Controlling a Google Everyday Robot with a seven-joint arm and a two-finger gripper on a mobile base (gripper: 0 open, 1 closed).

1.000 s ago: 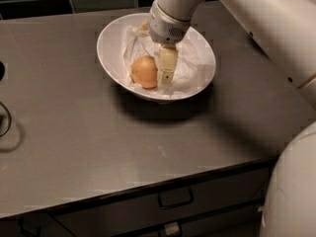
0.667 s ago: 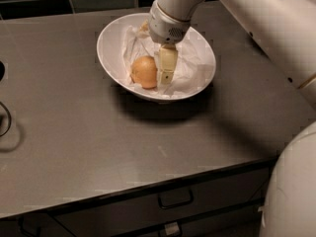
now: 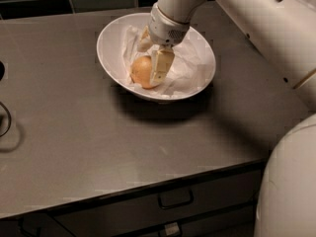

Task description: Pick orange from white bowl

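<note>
The orange [image 3: 140,73] lies on crumpled white paper in the white bowl [image 3: 112,29], which stands on the grey counter. My gripper [image 3: 150,64] reaches down into the bowl from the upper right. It is open, with its two fingers apart. The near finger [image 3: 161,69] lies against the orange's right side and covers part of it. The far finger [image 3: 144,39] is just behind the orange's top. The orange rests on the paper and is not lifted.
The grey counter [image 3: 74,132] has a front edge with drawers and a drawer handle [image 3: 175,200] below. Dark tiles run along the back. My white arm [image 3: 256,28] crosses the upper right and my base [image 3: 289,181] fills the lower right. A dark cable [image 3: 5,117] sits at the left edge.
The gripper has shifted slightly to the left and down, so its near finger now overlaps the orange's right side more. The bowl and orange have not moved.
</note>
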